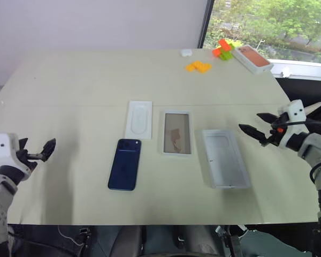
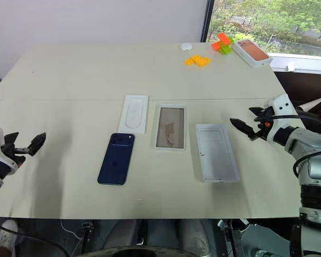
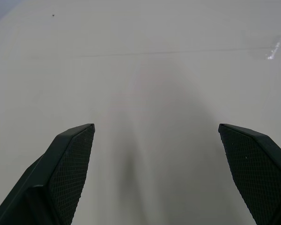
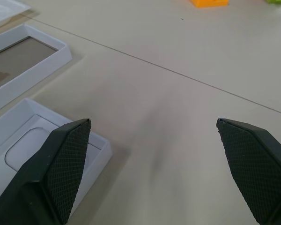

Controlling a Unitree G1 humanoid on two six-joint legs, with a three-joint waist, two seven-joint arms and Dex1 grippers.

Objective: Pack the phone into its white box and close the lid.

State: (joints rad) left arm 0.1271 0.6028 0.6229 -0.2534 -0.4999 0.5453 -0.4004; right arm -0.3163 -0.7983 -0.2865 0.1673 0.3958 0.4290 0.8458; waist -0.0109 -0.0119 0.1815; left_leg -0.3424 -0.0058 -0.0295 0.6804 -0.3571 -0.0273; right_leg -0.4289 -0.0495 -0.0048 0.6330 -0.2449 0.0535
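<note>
Phone lies on the table, left of the box and lid; left fingers and right fingers spread wide, empty.

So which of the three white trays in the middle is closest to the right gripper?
The hollow plain-white lid, rightmost in the row. The right gripper hovers open just beside it; the white box and the insert lie farther left.

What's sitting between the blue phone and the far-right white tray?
One open white tray with a brownish reflective bottom lies between the phone and the right-hand tray, seen from the head views.
</note>
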